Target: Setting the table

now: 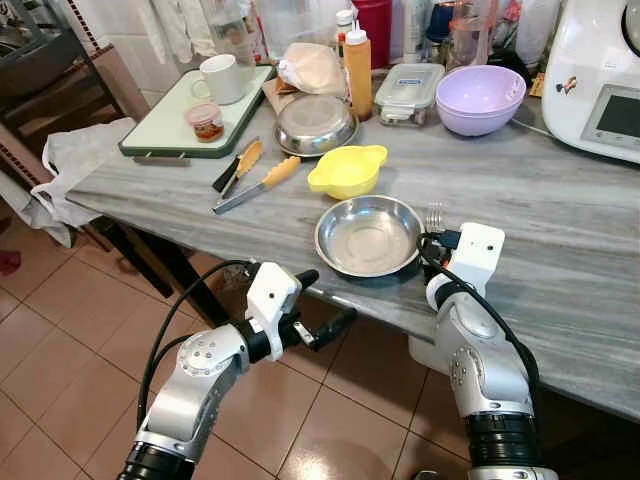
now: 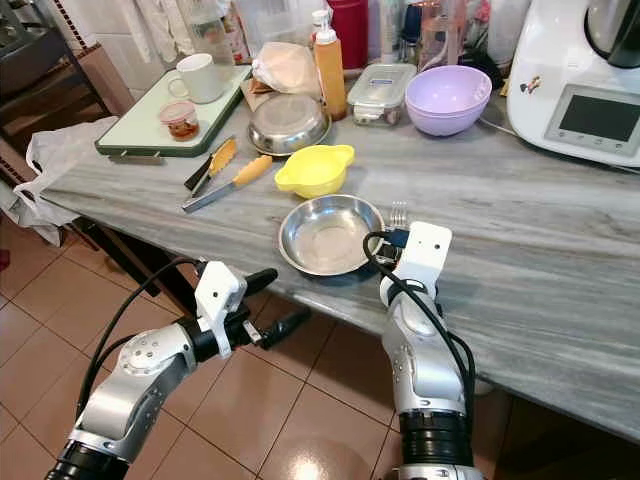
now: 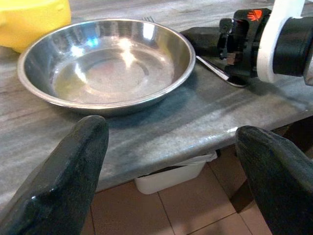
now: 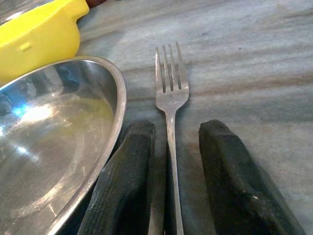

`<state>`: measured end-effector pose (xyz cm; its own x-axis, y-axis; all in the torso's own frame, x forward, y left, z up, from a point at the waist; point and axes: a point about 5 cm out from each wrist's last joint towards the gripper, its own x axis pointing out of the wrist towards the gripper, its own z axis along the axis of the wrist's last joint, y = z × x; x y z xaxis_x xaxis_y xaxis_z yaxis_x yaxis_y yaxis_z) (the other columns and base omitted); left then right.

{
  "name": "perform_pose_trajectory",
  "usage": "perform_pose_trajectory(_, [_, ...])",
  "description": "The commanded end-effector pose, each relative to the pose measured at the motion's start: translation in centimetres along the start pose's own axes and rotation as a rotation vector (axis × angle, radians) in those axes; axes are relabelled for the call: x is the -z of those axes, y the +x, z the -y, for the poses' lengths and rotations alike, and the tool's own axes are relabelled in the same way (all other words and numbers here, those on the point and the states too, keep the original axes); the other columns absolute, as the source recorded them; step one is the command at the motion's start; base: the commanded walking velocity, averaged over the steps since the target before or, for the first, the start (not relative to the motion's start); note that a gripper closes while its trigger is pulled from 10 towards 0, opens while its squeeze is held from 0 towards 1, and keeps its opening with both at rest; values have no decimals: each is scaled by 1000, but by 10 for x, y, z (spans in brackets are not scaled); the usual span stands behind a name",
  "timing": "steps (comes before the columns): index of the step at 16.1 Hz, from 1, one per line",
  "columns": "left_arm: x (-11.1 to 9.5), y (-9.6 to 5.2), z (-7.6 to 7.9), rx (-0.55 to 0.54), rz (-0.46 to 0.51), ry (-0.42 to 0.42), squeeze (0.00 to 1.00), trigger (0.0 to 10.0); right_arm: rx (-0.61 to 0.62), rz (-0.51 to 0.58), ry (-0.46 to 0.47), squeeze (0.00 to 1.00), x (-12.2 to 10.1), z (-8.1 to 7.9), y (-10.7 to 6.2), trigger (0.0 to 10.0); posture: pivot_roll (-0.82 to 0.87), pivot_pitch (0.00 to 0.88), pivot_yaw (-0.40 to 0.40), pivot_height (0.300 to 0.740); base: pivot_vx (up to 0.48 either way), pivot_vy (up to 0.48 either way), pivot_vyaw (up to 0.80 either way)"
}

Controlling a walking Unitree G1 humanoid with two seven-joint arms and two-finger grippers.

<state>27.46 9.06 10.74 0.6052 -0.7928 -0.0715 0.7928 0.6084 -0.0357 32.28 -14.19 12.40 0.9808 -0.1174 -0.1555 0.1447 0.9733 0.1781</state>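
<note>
Steel fork [image 4: 170, 93] flat on table [image 1: 560, 230], at 3 o'clock of plate [image 1: 368, 235] | right gripper [image 4: 173, 147] fingers apart astride its handle, not clenched | left gripper [image 1: 325, 305] spread, grasping nothing

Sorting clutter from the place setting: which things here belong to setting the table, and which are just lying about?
In use: steel plate; fork flat beside it, between the right gripper fingers.
Lying about: yellow dish, purple bowl, mug, knife, orange bottle.

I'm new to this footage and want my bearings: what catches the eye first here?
The steel plate near the table's front edge, with the yellow bowl just behind it. At the plate's right lies a fork, its handle between the open fingers of the right gripper. The left gripper hovers open just off the table edge.
</note>
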Motion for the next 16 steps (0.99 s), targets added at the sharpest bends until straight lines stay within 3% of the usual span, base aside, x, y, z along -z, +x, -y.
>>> perform_pose_trajectory(1, [1, -3, -3, -1, -19, 22, 0, 10000, 15, -31, 2, 1000, 8, -1, -1, 10000, -192, 107, 171, 740, 0, 0, 0])
perform_pose_trajectory(6, [0, -3, -2, 3, -14, 26, 0, 10000, 15, 52, -41, 1000, -3, 3, -8, 10000, -191, 100, 162, 740, 0, 0, 0])
perform_pose_trajectory(11, [-3, -4, 0, 6, 3, 16, 0, 10000, 47, 137, -94, 1000, -17, 21, -22, 10000, -195, 94, 159, 740, 0, 0, 0])
perform_pose_trajectory(16, [-6, -3, -4, -39, 27, 3, 0, 10000, 90, 277, -252, 1000, -43, 33, -40, 10000, -206, 94, 158, 740, 0, 0, 0])
